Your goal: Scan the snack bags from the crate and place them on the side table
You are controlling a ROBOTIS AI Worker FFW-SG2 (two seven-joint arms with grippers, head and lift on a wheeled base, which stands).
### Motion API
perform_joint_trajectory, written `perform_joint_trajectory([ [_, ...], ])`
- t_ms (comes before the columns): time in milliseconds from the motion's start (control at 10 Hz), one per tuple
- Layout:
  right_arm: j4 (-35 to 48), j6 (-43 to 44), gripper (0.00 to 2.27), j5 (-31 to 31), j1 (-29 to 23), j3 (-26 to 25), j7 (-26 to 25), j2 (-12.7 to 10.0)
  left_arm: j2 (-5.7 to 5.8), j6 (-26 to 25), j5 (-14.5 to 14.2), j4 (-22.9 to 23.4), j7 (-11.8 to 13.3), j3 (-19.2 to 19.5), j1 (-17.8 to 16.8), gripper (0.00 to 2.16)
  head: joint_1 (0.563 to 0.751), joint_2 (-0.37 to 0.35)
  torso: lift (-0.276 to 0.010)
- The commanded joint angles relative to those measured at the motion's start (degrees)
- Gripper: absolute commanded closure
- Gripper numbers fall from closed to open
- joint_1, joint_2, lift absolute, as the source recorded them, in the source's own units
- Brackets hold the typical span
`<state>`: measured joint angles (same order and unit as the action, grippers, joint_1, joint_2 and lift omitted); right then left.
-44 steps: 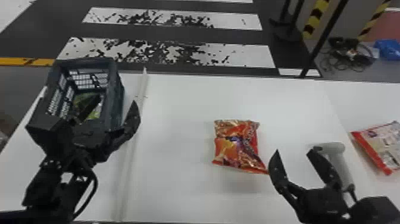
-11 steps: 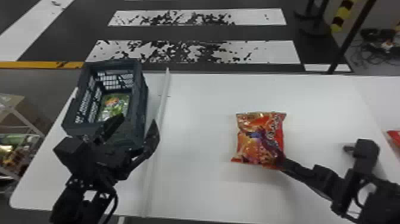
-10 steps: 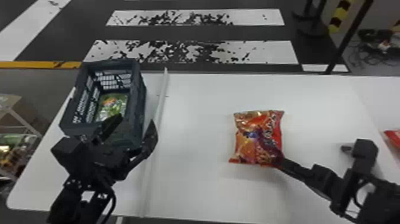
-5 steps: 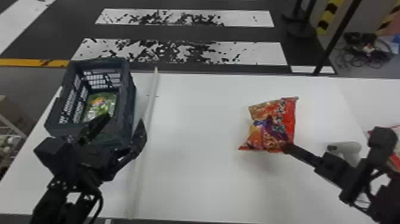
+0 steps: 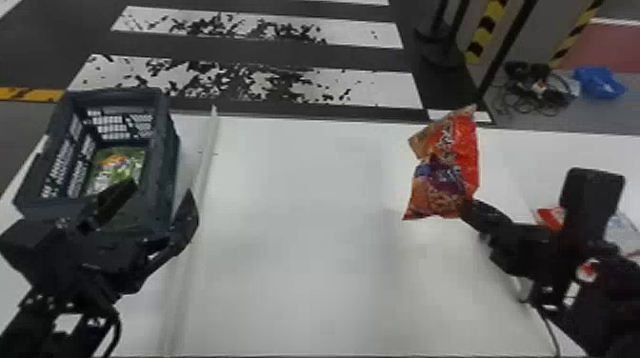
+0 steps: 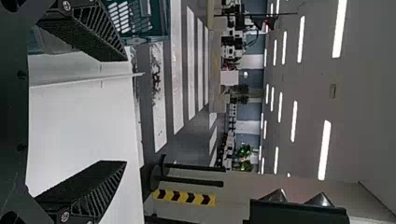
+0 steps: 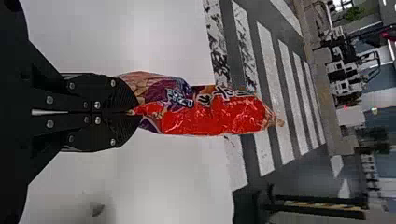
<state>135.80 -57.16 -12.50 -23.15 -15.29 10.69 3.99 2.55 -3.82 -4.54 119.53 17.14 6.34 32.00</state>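
My right gripper (image 5: 469, 207) is shut on the lower edge of a red and orange snack bag (image 5: 445, 166), which hangs tilted over the right half of the white table. In the right wrist view the right gripper (image 7: 135, 112) pinches one end of the snack bag (image 7: 210, 112). My left gripper (image 5: 159, 190) stands open at the near side of the dark crate (image 5: 164, 166), where a green snack bag (image 5: 116, 166) lies inside. In the left wrist view the left gripper (image 6: 125, 109) has nothing between its fingers. Another red and white bag (image 5: 550, 216) lies right, partly behind the right arm.
A white raised strip (image 5: 202, 171) runs front to back on the table (image 5: 295, 238), just right of the crate. Beyond the far edge lies striped floor, with a black post and cables (image 5: 538, 93) at the back right.
The right gripper closed on the red bag lying on the table and lifted it, moving it rightward and tilting it. The head view has shifted. The left gripper stays by the crate.
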Motion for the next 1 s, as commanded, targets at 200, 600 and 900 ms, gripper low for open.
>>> perform_joint_trajectory([
  [200,-0.6,11.5,2.24,42.0,-5.8,25.9,-6.0,7.5,0.09,0.0,-0.6,0.0,0.1,0.0,0.4,0.09,0.695,-0.063,-0.094],
  [600,-16.6,1.3,2.24,80.6,-2.0,47.1,-12.2,12.4,0.44,0.0,-1.3,0.1,0.2,0.1,0.9,0.09,0.695,-0.018,-0.094],
  [900,-21.5,-1.0,1.75,86.0,-1.6,54.2,-8.7,13.3,0.53,0.2,-1.3,0.3,0.2,0.2,1.1,0.09,0.695,0.0,-0.094],
])
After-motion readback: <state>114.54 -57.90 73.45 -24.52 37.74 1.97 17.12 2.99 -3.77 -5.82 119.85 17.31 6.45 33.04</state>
